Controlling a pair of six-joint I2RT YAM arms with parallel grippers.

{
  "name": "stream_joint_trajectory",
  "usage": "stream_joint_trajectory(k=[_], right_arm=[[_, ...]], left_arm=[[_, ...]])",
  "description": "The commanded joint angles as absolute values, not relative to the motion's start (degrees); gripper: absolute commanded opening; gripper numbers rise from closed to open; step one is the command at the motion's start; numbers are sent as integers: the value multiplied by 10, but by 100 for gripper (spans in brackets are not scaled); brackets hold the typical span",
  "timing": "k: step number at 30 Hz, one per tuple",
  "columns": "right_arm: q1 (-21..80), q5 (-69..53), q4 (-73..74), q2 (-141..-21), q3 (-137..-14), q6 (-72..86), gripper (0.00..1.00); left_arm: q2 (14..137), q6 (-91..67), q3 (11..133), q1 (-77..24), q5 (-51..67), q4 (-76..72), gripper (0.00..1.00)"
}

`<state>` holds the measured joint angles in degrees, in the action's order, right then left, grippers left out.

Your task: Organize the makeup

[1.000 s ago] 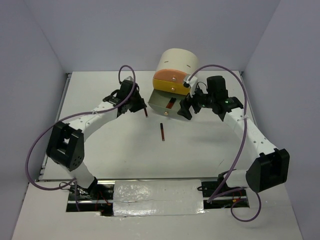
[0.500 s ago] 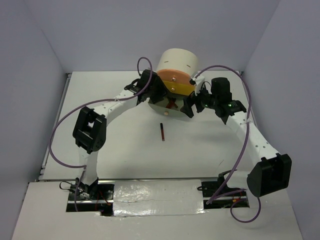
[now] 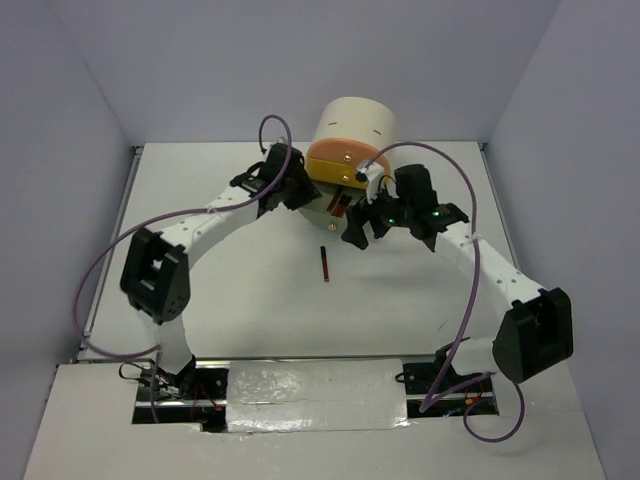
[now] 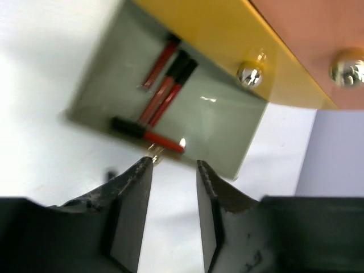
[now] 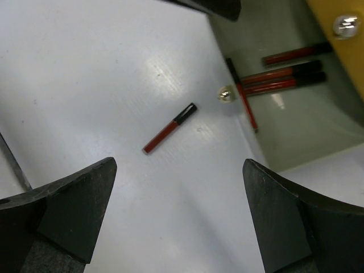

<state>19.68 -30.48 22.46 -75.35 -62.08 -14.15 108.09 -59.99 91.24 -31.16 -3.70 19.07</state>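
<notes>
Cream cylinder far centre, orange upper drawer, yellow drawer below, shiny metallic knobs, pale grey-green open drawer with dark-red-and-black sticks, same-coloured stick on white table, purple cables, white arms with black joints.

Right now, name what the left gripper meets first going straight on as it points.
Probably the red-and-black stick lying across the near edge of the open drawer, straight ahead of the left gripper; depth is unclear.
</notes>
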Motion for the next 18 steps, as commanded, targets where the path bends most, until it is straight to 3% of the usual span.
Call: stream_joint_trajectory(k=[1,4,8,11,12,13,18], right_arm=[[260,-237,191,-782,-606,-81,100],[306,-167,179,-812,-607,-58,100],[349,-117,192,-869,-634,-29,100],[377,-93,205,-916,-655,-8,99],[383,-87,207,-936,-662,-4,96],[388,-85,210,-946,-667,-3,94],[400,-73,233,-1014,-699,22,75]], left_arm=[[959,-543,844,-304,-109,204,43],[866,-532,749,-288,-130,190,34],[754,-512,629,-272,-139,157,33],[682,-508,550,-258,-156,156,44],[652,-517,534,-255,-166,161,56],[637,-523,505,-251,-171,167,61],[549,-548,427,-240,-181,175,66]])
